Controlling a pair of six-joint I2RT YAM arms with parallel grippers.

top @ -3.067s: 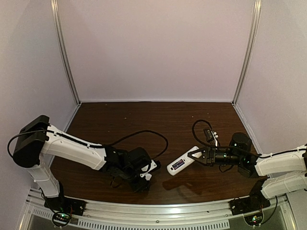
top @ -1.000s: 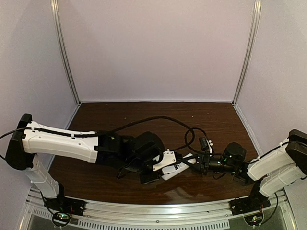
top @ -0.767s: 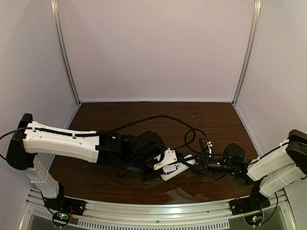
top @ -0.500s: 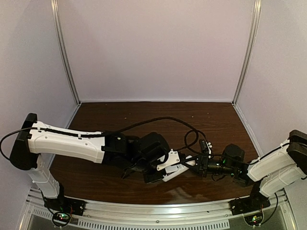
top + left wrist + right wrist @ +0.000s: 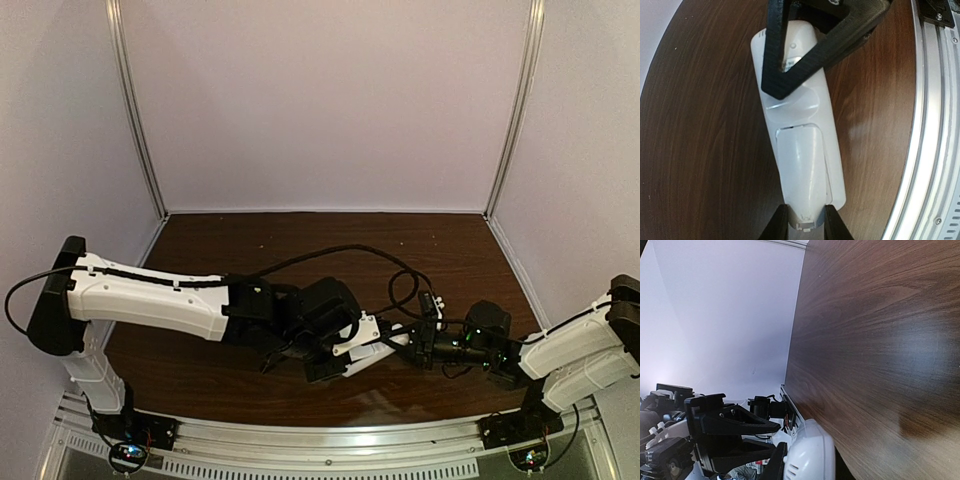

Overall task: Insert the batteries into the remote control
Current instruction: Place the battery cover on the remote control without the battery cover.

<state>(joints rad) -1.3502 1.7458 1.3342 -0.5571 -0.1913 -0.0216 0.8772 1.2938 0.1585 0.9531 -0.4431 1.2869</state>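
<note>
Starting on the left in the overhead view, the left arm (image 5: 150,300) is stretched low across the table (image 5: 220,240) toward the middle. A black cable (image 5: 330,250) loops over the wood behind it. The left gripper (image 5: 335,358) sits right up against the near-left end of the remote control (image 5: 368,352). The remote is white, slanted, and bridged between both grippers at roughly front-centre of the table. The right gripper (image 5: 392,340) has the other end, with the right arm (image 5: 570,345) coming in from the right edge. From up there the dark gripper bodies cover most of the remote, so you can't really read the grips, or whether it's touching the wood.

The left wrist cam sorts that out. The remote is back side up, and a small rounded battery cover (image 5: 802,170) sits on its near half, poking a bit past the end. The left fingers (image 5: 777,227) are nearly together and pinch that overhanging end, one on each side. At the far end the right gripper's black triangular finger lies across the remote's back, closed down on it. The aluminium rail (image 5: 935,125) runs down the right of that view.

The right wrist cam gives much less. It shows only the remote's rounded white tip at the bottom, the left gripper's black body beyond it, tilted wood and the pale wall (image 5: 715,315).
</note>
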